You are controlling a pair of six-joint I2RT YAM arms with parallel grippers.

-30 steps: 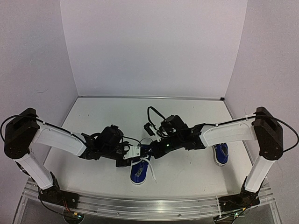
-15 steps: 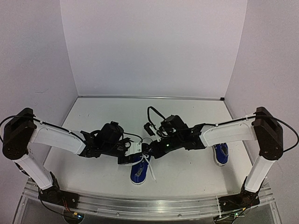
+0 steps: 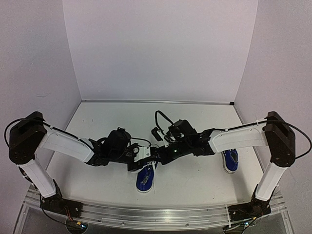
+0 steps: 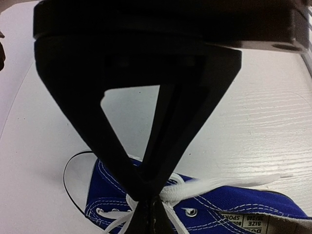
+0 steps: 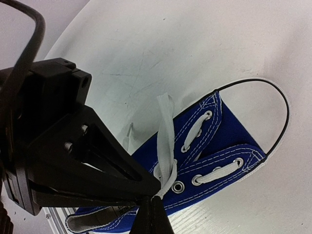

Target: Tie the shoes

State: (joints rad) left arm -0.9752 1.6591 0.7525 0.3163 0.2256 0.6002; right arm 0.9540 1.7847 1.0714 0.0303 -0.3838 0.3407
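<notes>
One blue sneaker (image 3: 144, 178) with a white toe cap lies near the front middle of the table, toe toward the arms. Both grippers meet over its lace area. My left gripper (image 3: 147, 158) is shut on a white lace (image 4: 219, 184); its fingers close into a point (image 4: 148, 197) above the eyelets. My right gripper (image 3: 159, 157) is shut on a lace loop (image 5: 166, 141) beside the top eyelet, its tips meeting (image 5: 155, 197) over the shoe (image 5: 219, 146). The other blue sneaker (image 3: 230, 160) lies at the right, partly hidden under the right arm.
White walls enclose the table on the left, back and right. A metal rail (image 3: 156, 214) runs along the front edge by the arm bases. A black cable (image 3: 161, 119) loops above the right wrist.
My left gripper has moved a little right and back, closer to the right gripper. The loose lace hanging by the shoe's right side has swung left, closer to the shoe. The right arm has hardly moved.
</notes>
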